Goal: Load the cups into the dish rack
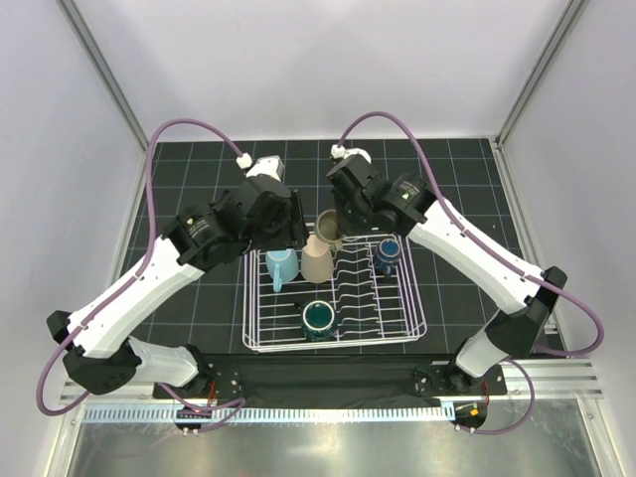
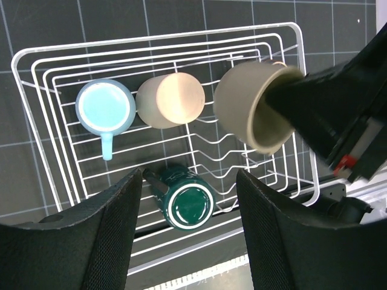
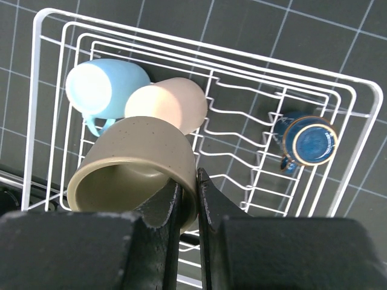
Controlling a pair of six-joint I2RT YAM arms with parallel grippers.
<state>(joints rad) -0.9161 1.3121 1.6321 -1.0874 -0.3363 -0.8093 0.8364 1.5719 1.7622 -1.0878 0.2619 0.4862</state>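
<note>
The right gripper [image 3: 189,192] is pinching a speckled tan ceramic mug [image 3: 130,157]; the left gripper [image 2: 187,181], gaping empty, is seeing a glossy teal mug [image 2: 190,205] outside the right wrist's view.

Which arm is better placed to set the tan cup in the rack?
Right. The right arm has its jaws pinching the tan cup by the rim above the dish rack; the left arm has its jaws open, empty.
</note>
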